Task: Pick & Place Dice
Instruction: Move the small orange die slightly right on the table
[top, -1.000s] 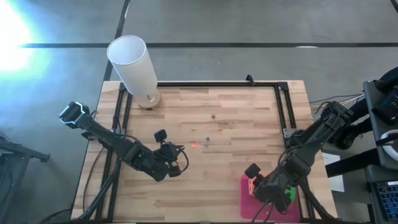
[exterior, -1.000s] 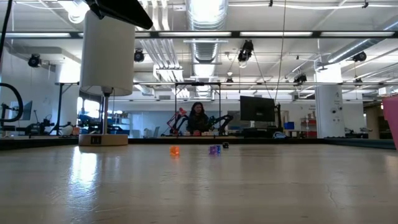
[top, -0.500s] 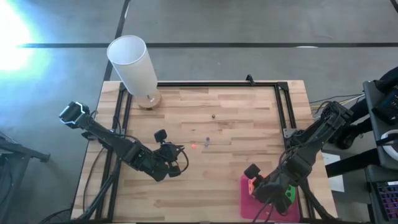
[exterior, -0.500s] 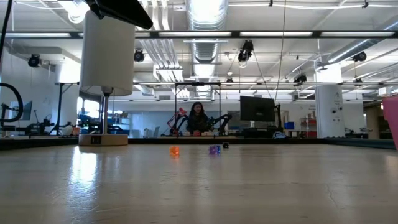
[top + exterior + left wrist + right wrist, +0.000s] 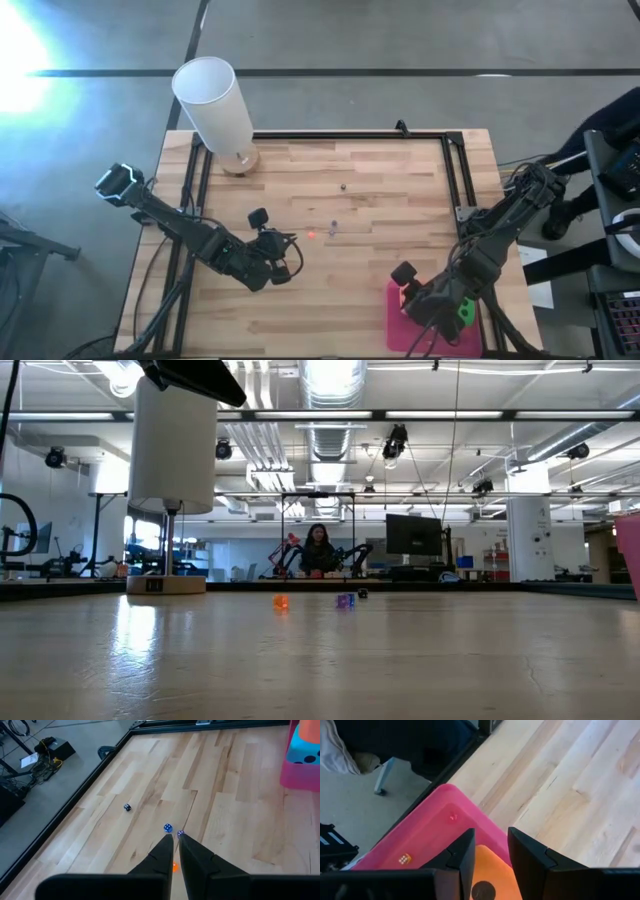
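Since a second ago the right gripper (image 5: 406, 296) has edged slightly leftward over the pink tray (image 5: 398, 318) at table's five o'clock — jaws parted above the orange die (image 5: 487, 875). Soft, light cube, likely squashy — grip opposite flat faces. Left gripper (image 5: 175, 840) closed, empty.

My wooden tabletop (image 5: 380, 250) is carrying a tall white cylinder (image 5: 215, 105) at upper left, four tiny dice (image 5: 332, 227) mid-frame, and a pink tray (image 5: 395, 315) at lower right.
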Controlling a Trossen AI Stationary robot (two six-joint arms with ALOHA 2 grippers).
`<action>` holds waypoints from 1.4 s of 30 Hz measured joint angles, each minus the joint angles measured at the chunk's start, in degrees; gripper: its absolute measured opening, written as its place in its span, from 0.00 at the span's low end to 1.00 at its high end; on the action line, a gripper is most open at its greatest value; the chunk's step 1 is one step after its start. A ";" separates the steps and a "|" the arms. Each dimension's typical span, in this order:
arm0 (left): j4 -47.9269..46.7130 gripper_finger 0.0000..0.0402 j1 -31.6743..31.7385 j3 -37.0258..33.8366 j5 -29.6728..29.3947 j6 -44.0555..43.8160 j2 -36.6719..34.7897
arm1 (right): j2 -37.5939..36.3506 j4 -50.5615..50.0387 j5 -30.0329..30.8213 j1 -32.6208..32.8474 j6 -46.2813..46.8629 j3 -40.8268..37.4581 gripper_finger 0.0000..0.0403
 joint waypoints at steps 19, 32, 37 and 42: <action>-0.22 0.09 0.00 0.00 0.09 0.00 -0.01 | -0.10 0.25 4.25 -10.93 -6.43 0.37 0.17; -0.38 0.09 0.29 -2.05 1.24 -0.22 0.08 | -0.66 8.58 4.18 -21.01 -12.28 -8.09 0.11; 0.14 0.09 3.80 -5.03 6.91 -2.13 0.12 | -3.78 17.50 4.08 -22.74 -14.45 -14.79 0.11; 2.09 0.09 9.15 -8.61 12.53 -3.30 0.12 | -9.54 23.83 4.05 -24.86 -14.86 -19.78 0.11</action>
